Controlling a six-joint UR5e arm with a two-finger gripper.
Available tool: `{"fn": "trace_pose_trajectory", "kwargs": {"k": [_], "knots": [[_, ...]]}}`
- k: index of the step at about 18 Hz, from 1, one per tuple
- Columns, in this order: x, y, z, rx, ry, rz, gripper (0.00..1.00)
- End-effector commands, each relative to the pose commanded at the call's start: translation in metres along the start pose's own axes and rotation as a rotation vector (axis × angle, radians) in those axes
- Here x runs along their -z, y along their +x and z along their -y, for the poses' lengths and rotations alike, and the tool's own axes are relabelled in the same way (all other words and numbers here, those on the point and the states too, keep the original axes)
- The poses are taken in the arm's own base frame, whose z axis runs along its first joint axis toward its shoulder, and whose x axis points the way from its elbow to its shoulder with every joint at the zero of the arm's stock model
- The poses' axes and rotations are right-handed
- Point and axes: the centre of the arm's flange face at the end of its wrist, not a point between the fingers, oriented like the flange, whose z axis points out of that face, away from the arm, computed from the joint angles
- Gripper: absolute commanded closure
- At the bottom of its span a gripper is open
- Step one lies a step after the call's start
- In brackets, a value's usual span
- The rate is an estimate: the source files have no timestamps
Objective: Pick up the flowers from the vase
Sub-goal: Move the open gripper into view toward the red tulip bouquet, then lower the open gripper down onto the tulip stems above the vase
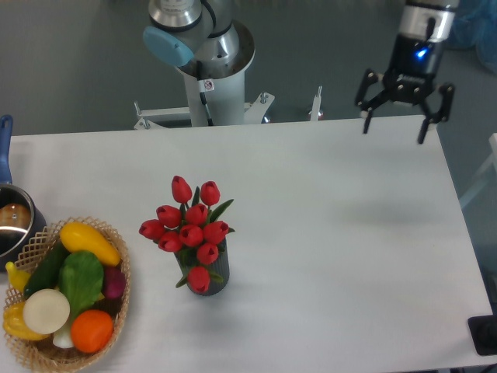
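A bunch of red tulip flowers (189, 225) with green leaves stands upright in the small dark grey ribbed vase (213, 273) left of the table's middle. Most of the vase is covered by the blooms. My gripper (394, 135) hangs open above the table's far right edge, well away from the flowers, up and to their right. Nothing sits between its black fingers (366, 124).
A wicker basket (116, 321) of fruit and vegetables sits at the front left corner. A metal pot (14, 224) with a blue handle is cut off by the left edge. The arm's base (210, 74) stands behind the table. A dark object (485, 336) sits at the front right corner.
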Motion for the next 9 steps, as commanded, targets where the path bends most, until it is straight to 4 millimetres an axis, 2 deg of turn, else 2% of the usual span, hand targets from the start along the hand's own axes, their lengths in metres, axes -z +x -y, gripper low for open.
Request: {"fn": "trace_pose_trajectory", "kwargs": {"k": [6, 9], "knots": [[-0.042, 0.035, 0.030, -0.070, -0.015, -0.091, 0.00], [-0.052, 0.053, 0.045, -0.109, -0.021, -0.115, 0.00]]}}
